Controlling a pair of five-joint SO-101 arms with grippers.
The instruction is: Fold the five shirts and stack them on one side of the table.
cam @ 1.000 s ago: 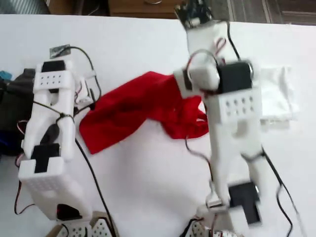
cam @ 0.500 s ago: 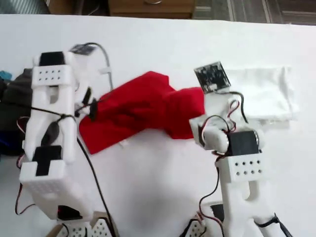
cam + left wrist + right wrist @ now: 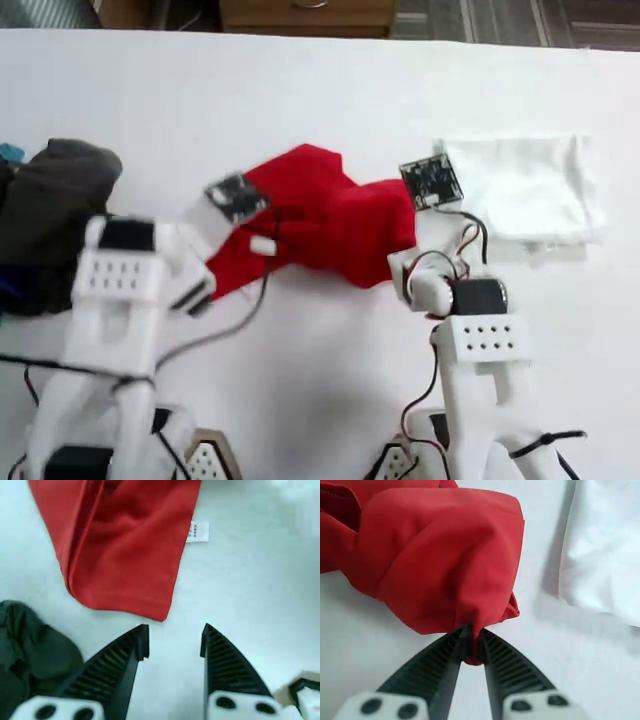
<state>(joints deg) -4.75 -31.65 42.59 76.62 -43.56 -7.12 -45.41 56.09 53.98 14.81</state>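
Red shirt (image 3: pixel 320 215) lies bunched mid-frame on the worktop (image 3: pixel 300 90), its edge pinched by the right tool (image 3: pixel 471 636); left tool (image 3: pixel 175 630) spread, empty. White shirt (image 3: pixel 525 190) sits folded at right (dark heap (image 3: pixel 50 215) waits at left), so most remains.

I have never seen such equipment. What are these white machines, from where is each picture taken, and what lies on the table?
These are two small robot arms at a white table; each ends in a two-fingered gripper. One picture looks down from a fixed camera above. The other two come from cameras on the arms' wrists; the black fingers there are each arm's own. A crumpled red shirt lies in the middle, a flat white shirt on one side, a dark heap of clothes on the other. The right gripper is shut on a fold of the red shirt. The left gripper is open, empty, near the shirt's hem.
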